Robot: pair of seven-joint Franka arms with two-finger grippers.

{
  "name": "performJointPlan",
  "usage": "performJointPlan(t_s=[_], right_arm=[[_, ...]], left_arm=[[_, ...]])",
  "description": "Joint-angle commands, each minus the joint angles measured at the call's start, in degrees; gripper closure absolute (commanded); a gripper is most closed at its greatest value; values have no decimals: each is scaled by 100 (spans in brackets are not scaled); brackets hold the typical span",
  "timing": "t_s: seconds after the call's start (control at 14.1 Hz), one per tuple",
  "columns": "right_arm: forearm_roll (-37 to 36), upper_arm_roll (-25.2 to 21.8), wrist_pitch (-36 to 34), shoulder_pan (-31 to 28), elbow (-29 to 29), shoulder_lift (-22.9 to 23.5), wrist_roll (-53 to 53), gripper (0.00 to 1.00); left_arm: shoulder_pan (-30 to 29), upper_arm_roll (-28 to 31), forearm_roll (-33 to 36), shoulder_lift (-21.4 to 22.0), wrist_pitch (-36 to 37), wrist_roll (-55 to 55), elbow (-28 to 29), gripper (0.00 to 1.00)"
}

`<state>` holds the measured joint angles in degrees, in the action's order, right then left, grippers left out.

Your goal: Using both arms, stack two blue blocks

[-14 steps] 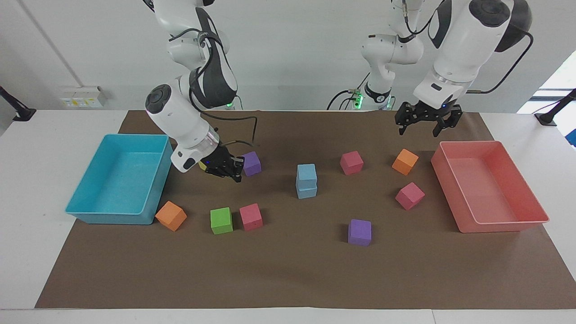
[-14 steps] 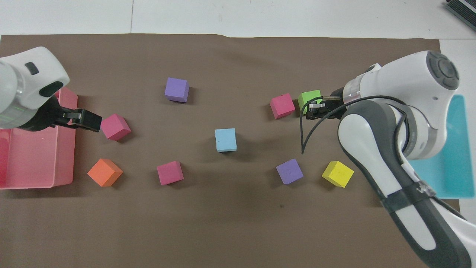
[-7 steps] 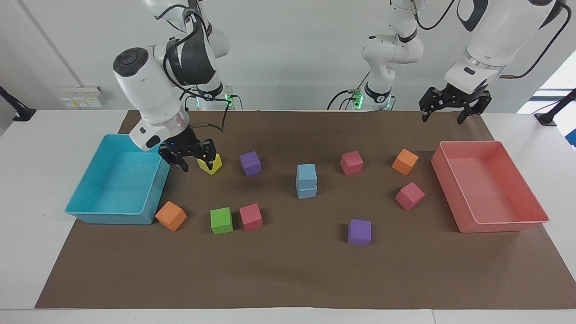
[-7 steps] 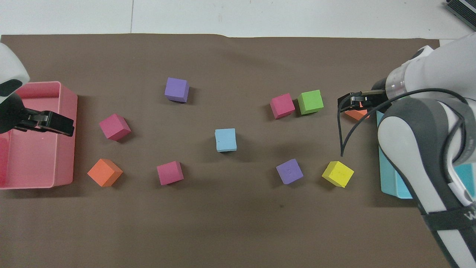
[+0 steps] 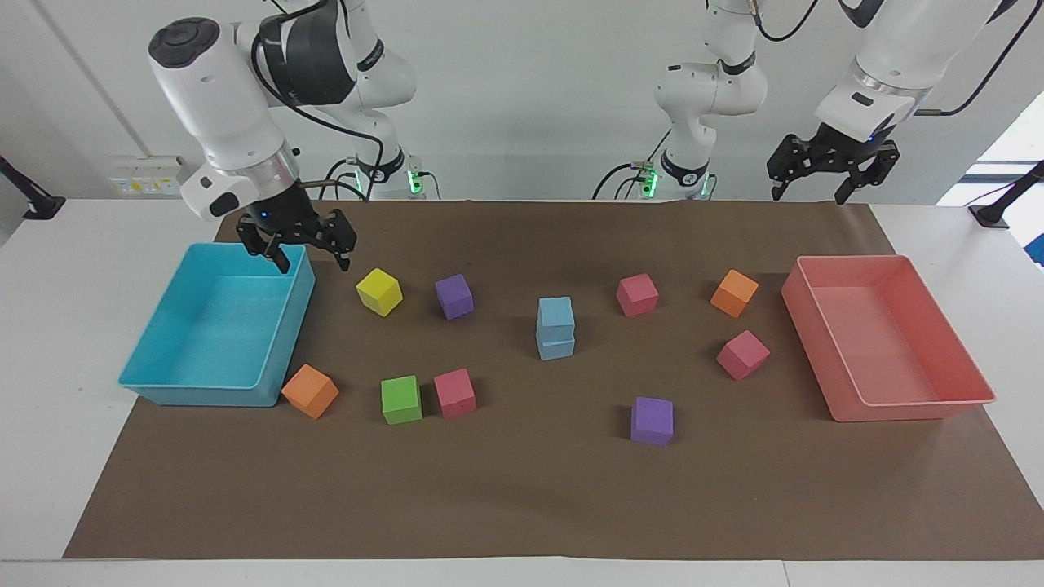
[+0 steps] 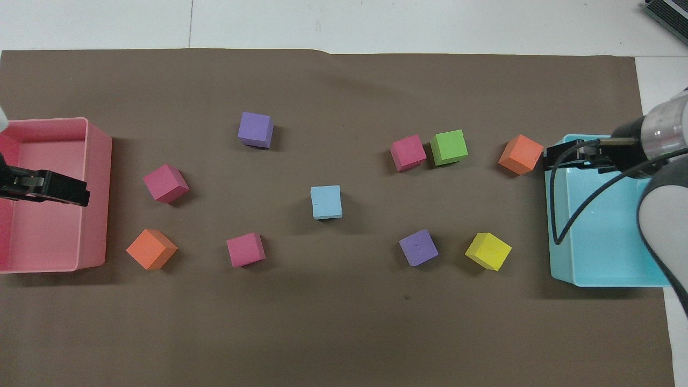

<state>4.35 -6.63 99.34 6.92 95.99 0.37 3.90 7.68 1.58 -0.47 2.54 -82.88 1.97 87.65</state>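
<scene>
Two light blue blocks stand stacked in the middle of the brown mat, the upper block [image 5: 556, 311] on the lower block [image 5: 556, 346]. From overhead only the upper block [image 6: 326, 201] shows. My right gripper [image 5: 310, 259] is open and empty, raised over the near corner of the cyan tray [image 5: 214, 383]; it also shows in the overhead view [image 6: 556, 156]. My left gripper [image 5: 810, 194] is open and empty, raised high over the mat's edge by the pink tray [image 5: 913, 403]; in the overhead view [image 6: 75, 192] it covers that tray.
Loose cubes lie around the stack: yellow [image 5: 379, 291], purple [image 5: 454, 295], green [image 5: 401, 399], pink [image 5: 454, 392], and orange [image 5: 310, 390] toward the right arm's end; pink [image 5: 637, 293], orange [image 5: 734, 293], pink [image 5: 743, 355], purple [image 5: 652, 421] toward the left arm's end.
Both arms have drawn back and risen away from the middle: the right gripper from beside the purple cube to over the cyan tray, the left gripper up toward its base. The stack has not moved.
</scene>
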Motion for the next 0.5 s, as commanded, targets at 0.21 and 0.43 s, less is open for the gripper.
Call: performJointPlan(t_s=[0.21, 0.43], right_arm=[[-189, 56, -493, -603, 42, -326, -99, 0], [-339, -23, -634, -753, 42, -458, -363, 0]], left_arm=[[-197, -35, -181, 72, -79, 67, 95, 0], [-197, -53, -172, 80, -53, 32, 95, 0]])
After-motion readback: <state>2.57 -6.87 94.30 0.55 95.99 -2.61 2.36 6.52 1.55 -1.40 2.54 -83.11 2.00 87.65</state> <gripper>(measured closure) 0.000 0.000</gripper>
